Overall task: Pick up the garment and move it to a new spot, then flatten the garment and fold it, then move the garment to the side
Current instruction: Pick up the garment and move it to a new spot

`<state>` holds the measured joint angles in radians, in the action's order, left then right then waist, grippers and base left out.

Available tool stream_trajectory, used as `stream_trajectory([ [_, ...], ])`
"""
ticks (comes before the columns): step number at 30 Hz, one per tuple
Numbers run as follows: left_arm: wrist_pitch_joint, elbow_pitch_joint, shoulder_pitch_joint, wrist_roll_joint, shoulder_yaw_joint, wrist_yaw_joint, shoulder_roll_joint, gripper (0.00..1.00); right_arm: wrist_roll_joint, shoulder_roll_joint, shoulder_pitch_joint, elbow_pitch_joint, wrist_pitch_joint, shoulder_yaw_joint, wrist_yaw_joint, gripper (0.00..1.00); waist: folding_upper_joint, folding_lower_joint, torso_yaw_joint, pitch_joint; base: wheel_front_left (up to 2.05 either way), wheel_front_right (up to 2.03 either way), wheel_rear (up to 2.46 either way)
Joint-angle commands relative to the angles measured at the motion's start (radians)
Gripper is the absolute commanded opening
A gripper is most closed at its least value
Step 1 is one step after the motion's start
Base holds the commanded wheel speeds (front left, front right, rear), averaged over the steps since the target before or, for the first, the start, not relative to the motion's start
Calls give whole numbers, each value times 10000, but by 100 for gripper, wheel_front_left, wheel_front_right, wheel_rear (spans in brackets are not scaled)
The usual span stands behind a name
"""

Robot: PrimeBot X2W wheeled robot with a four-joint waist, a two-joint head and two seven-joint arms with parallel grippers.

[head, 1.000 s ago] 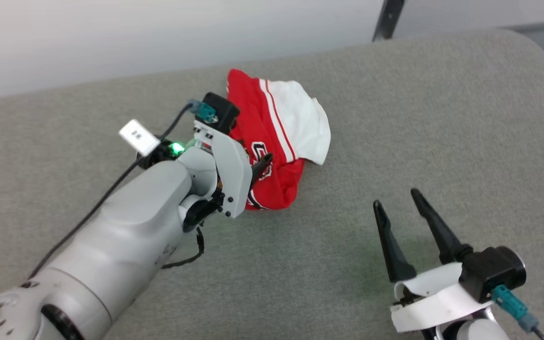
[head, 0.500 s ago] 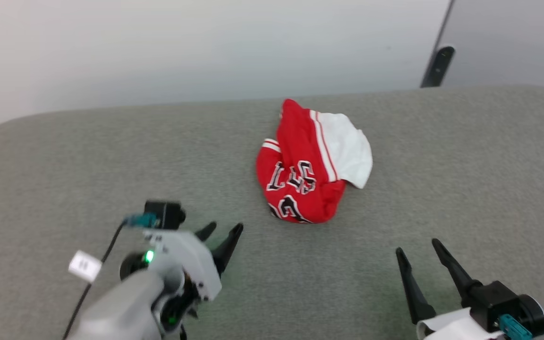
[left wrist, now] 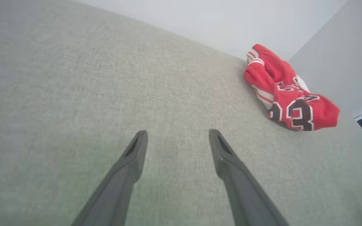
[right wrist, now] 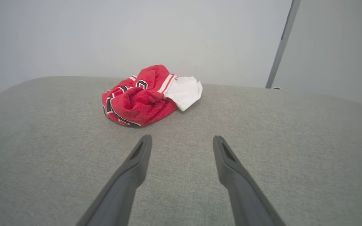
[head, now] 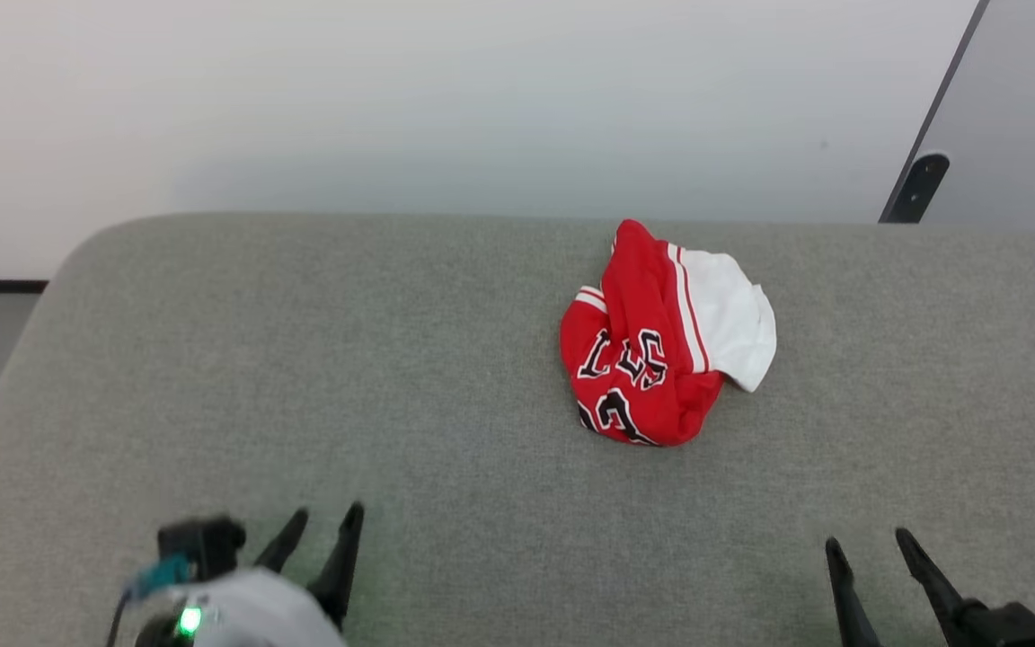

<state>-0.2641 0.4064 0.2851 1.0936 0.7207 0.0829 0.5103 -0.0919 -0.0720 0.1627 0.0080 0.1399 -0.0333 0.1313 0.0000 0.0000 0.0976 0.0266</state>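
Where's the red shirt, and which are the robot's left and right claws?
red shirt (head: 657, 346): head view, middle of the crumpled red body, by the lettering.
left claw (head: 329, 510): head view, midway between its two fingertips.
right claw (head: 867, 537): head view, midway between its two fingertips.

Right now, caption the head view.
Crumpled red shirt on grey cushion; left gripper and right gripper open, apart from it.
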Motion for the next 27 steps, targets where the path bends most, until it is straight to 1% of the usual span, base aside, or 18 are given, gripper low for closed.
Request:
stream_trajectory([
  [1, 4, -376, -628, -344, -403, 188, -36, 100, -7, 19, 191, -77, -29, 93, -10, 100, 0, 0, -15, -193, 0, 0, 0],
  [3, 0, -1044, -1459, -897, -1283, 360, -81, 100, -23, 21, 367, -154, -81, 168, -12, 100, 0, 0, -106, -315, 0, 0, 0],
  [4, -1, -1356, -1873, -1363, -1611, 415, -53, 100, -21, 20, 417, -200, -95, 200, -12, 100, 0, 0, -174, -372, 0, 0, 0],
  [5, -1, -1356, -1873, -1363, -1611, 415, -53, 100, -21, 20, 417, -200, -95, 200, -12, 100, 0, 0, -174, -372, 0, 0, 0],
  [6, -2, -1952, -2570, -2147, -2372, 515, -214, 100, -60, 13, 474, -283, -123, 249, -12, 100, 0, 0, -309, -435, 0, 0, 0],
  [7, 0, -2240, -2941, -2424, -2779, 510, -389, 100, -74, -4, 484, -319, -132, 262, -12, 100, 0, 0, -363, -469, 0, 0, 0],
  [10, -1, -2869, -3724, -3633, -3809, 439, -666, 100, -101, -63, 441, -421, -159, 324, -12, 100, 0, 0, -525, -549, 0, 0, 0],
  [11, -1, -2869, -3724, -3633, -3809, 439, -666, 100, -101, -63, 441, -421, -159, 324, -12, 100, 0, 0, -525, -549, 0, 0, 0],
  [12, 0, -3050, -3895, -3968, -4079, 384, -853, 100, -99, -75, 407, -454, -171, 356, -12, 100, 0, 0, -557, -556, 0, 0, 0],
  [14, -1, -3350, -4137, -4817, -4515, 270, -1043, 100, -120, -104, 324, -510, -210, 389, -12, 100, 0, 0, -616, -585, 0, 0, 0],
  [18, -2, -3865, -4425, -6059, -5275, -28, -1593, 100, -233, -108, 186, -628, -220, 441, -12, 100, 0, 0, -696, -635, 0, 0, 0],
  [21, -2, -4083, -4641, -6666, -5718, -261, -2039, 100, -337, -74, 113, -718, -251, 498, -12, 100, 0, 0, -700, -668, 0, 0, 0],
  [27, -2, -3785, -4959, -7193, -6207, -799, -2756, 100, -429, -12, 236, -592, -223, 396, -12, 100, 0, 0, -661, -685, 0, 0, 0],
])
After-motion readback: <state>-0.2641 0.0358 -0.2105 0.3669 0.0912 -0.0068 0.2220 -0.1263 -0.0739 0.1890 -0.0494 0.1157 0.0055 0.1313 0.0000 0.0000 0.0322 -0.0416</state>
